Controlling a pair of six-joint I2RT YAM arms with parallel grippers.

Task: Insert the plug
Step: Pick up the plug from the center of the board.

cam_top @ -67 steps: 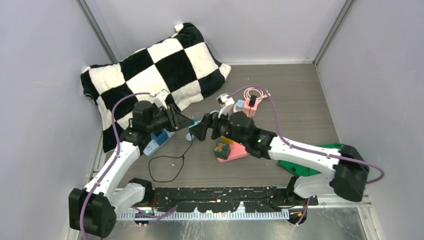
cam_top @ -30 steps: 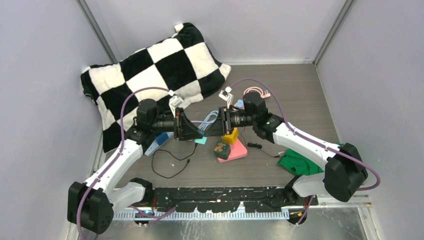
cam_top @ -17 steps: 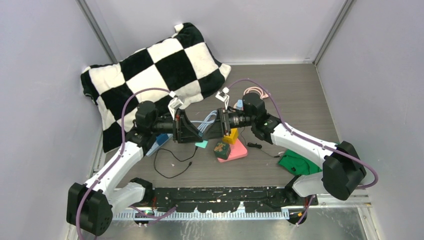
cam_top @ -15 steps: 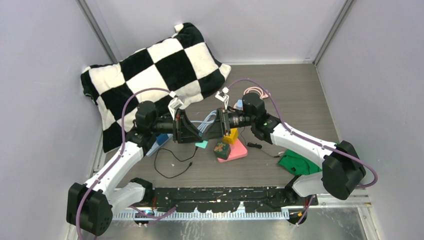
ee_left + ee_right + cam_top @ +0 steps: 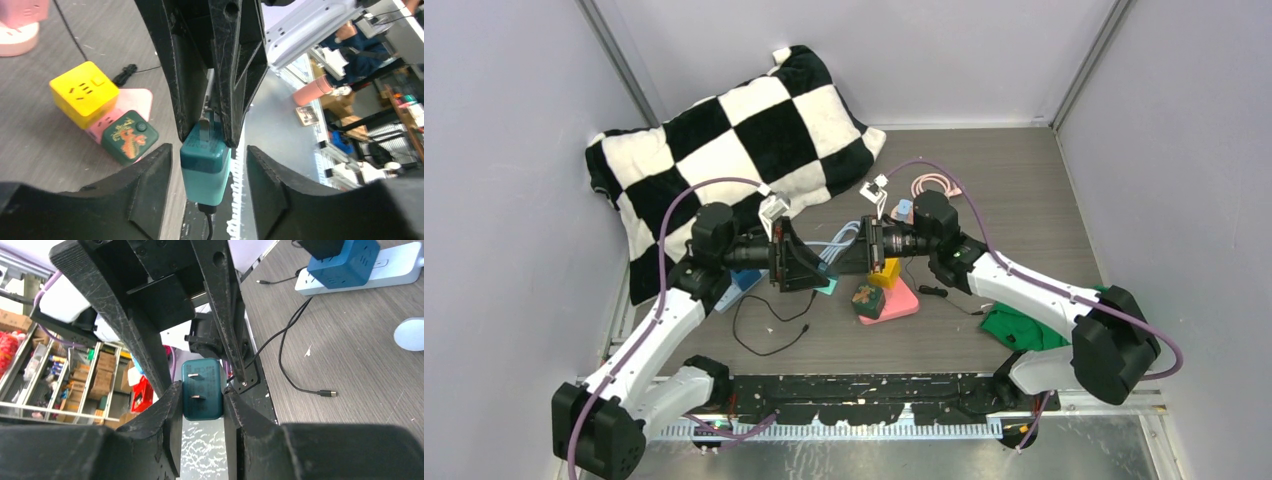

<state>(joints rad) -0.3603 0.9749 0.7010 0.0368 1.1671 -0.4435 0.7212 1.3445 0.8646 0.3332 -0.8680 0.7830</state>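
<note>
step: mid-air hand-over of the teal plug (image 5: 205, 155)
left jaws: apart — flanking it
right jaws: clamped on it
next: left jaws close on it again, right jaws let go

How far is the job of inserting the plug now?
Done: the teal plug is lifted off the table. In hand: the right hand clamps it, with the left hand open around it. Left: it sits in no socket yet; the yellow socket cube waits nearby.

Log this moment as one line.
phase: handover | teal plug: clamped in right hand | left hand: open around it | insertion: not yet
</note>
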